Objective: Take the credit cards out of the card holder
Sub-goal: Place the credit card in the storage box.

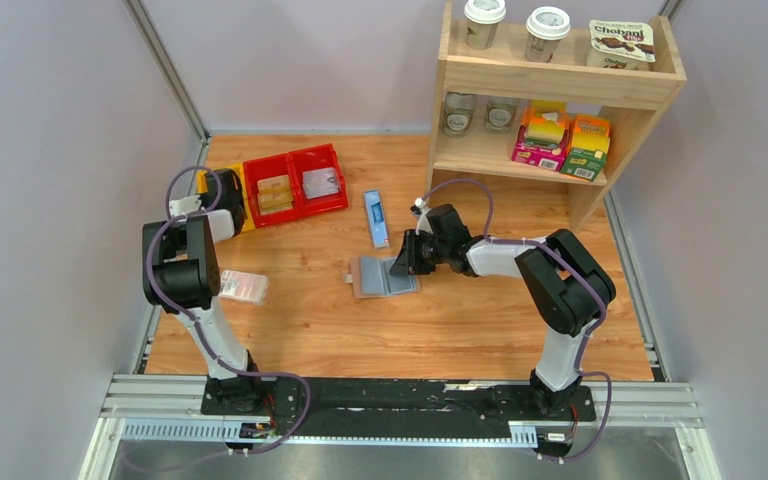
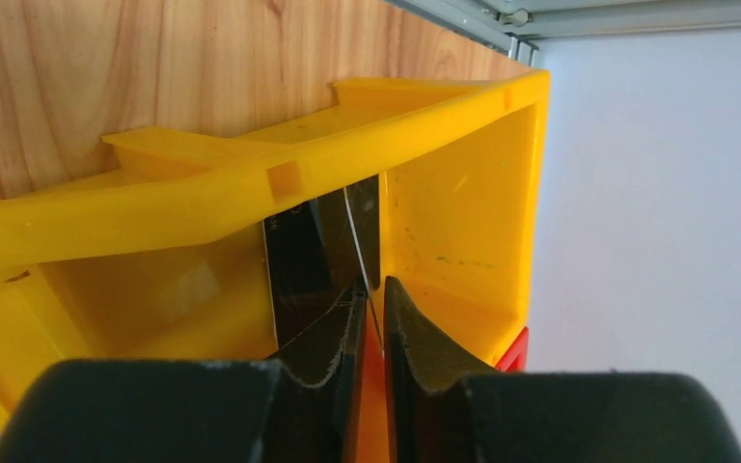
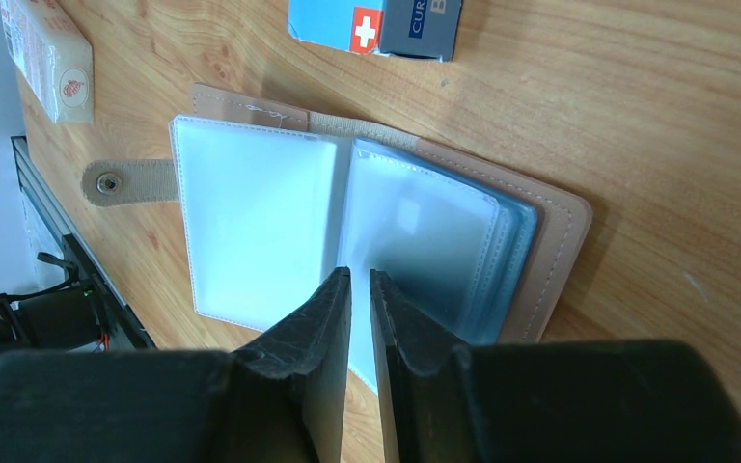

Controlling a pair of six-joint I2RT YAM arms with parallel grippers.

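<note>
Left pincer (image 2: 374, 289): fingers drawn together inside a yellow bin (image 2: 463, 193), clamped on a thin credit card (image 2: 304, 260). The card's dark face stands upright against the bin's inner wall, and its pale edge runs down into the slit between the pads. Only the left wrist view shows this. From the top view the wrist covers the bin's inside.

Right pincer (image 3: 359, 275): fingers nearly together at the near edge of the card holder (image 3: 251, 222). Pale sleeve plastic fills the slit between them, so it appears pinched on a leaf.

The holder lies open on the wooden table (image 1: 480, 330), clear sleeves up, tan cover beneath, snap tab (image 3: 121, 181) out flat. No card shows in the sleeves facing the right wrist camera.

Top view only: red bins (image 1: 295, 180) just beside the yellow one, and a wooden shelf (image 1: 560, 90) at the far right with a carton reading "Chobani" (image 1: 622, 45).

A blue box (image 3: 376, 19) beyond the holder shows a white cross on red and the letters "CUR". A pink-and-white packet (image 1: 242, 287) lies near the left arm, its print too small to read.
</note>
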